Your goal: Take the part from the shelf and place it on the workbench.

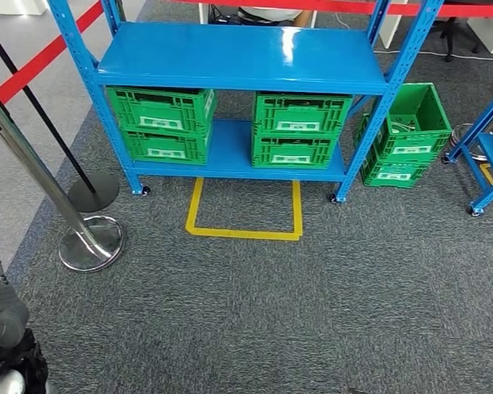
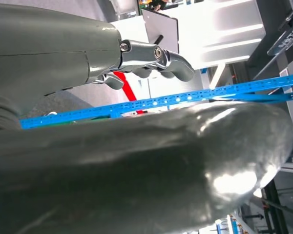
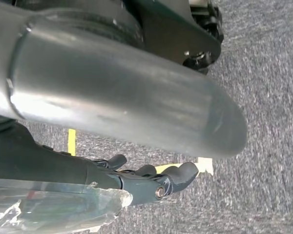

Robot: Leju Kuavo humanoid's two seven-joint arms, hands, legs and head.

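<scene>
Shelving (image 1: 237, 57) in blue steel stands ahead of me across grey carpet, with a yellow floor marking (image 1: 244, 222) in front of its lower deck. On that lower deck sit two stacks of green crates: the left crates (image 1: 162, 123) toward the left post, the right crates (image 1: 300, 130) toward the right post. A third crate stack (image 1: 405, 135) rests on the floor just beside the shelf's right post. The part I am meant to fetch I cannot make out; my guess is it lies inside one of the crates, hidden by their walls.

My left hand (image 2: 152, 56) is raised in front of me at the left edge of my view, fingers loosely curled and holding nothing. My right hand (image 3: 152, 180) hangs over the carpet, fingers also curled in; something clear and glossy lies beside it, and I cannot tell whether I am gripping that.

Judging by the setting, the part is probably rigid and perhaps smooth, so I would take it across its middle with a full wrap, not a pinch.
</scene>
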